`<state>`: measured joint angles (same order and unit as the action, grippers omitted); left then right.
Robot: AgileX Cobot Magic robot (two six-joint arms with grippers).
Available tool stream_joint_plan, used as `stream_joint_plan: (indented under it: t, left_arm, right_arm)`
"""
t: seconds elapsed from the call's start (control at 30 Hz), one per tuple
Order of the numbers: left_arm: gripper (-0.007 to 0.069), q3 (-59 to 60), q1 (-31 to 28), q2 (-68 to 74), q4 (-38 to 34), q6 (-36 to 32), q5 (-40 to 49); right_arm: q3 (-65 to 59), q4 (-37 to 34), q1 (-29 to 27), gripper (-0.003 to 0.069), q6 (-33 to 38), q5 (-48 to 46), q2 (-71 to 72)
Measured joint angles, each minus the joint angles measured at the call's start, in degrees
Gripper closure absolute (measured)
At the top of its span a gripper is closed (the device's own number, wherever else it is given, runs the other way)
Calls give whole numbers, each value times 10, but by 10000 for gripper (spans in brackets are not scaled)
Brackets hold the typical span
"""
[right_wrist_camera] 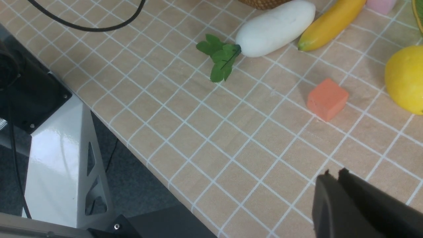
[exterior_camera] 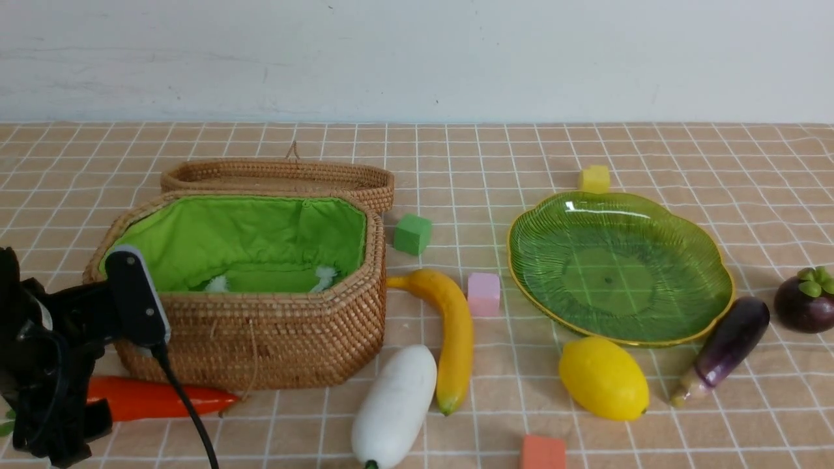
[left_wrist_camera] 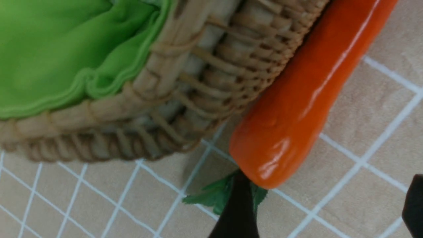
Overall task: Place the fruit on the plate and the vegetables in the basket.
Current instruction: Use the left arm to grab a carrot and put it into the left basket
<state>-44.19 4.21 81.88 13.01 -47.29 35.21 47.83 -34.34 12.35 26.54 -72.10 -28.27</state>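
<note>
Left gripper (left_wrist_camera: 325, 213): jaws wide apart, nothing gripped. One dark finger (left_wrist_camera: 236, 211) sits over the green leaves of the carrot (left_wrist_camera: 297, 99), the other shows at the frame edge, with bare cloth between them. The carrot's thick end lies just short of the fingers, not between them. The carrot is flat on the cloth at the near-left corner, tight along the near wall of the basket (exterior_camera: 260, 345), with its tip toward the right edge.

Right gripper (right_wrist_camera: 335, 173): fingers together with only a thin seam showing, holding nothing. It hangs over the cloth by the near edge. The orange cube (right_wrist_camera: 327, 99) is nearest, and the lemon (right_wrist_camera: 404, 79) is beyond that.

The basket is on the left half of the table, with green lining inside and a couple of white bits on the lining. The wicker lid (exterior_camera: 280, 176) is just behind it toward the far edge.

The radish (exterior_camera: 395, 407) is at the middle of the near edge, off the basket's near-right corner. The banana (exterior_camera: 449, 339) lies alongside it; I can't tell whether they touch.

The green cube (exterior_camera: 412, 234) and pink cube (exterior_camera: 484, 294) are between the basket and the plate (exterior_camera: 651, 215), which is on the right half of the table.

- Lemon: on the cloth just off the plate's near rim.
- Eggplant (exterior_camera: 723, 348): lies diagonally at the plate's near-right rim.
- Mangosteen (exterior_camera: 806, 301): by the right edge, cap up.
- Yellow cube (exterior_camera: 595, 179): at the plate's far rim.
</note>
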Motion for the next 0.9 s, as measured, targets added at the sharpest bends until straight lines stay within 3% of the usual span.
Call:
stream_joint_plan:
  t: [0.6,0.73,0.87,0.9]
  left_arm:
    - [64,-5,-1,84,37,-9,-52]
    - [142,-9,-2,84,33,-17,-31]
    - [288,-11,0,83,29,-21,-7]
    - [291,-11,0,83,29,-22,-7]
  right_arm:
    - [0,-1,0,606,0,-2,0]
    - [0,-2,0,606,0,-2,0]
    - [0,-2,0,604,0,-2,0]
    - [0,-2,0,604,0,-2,0]
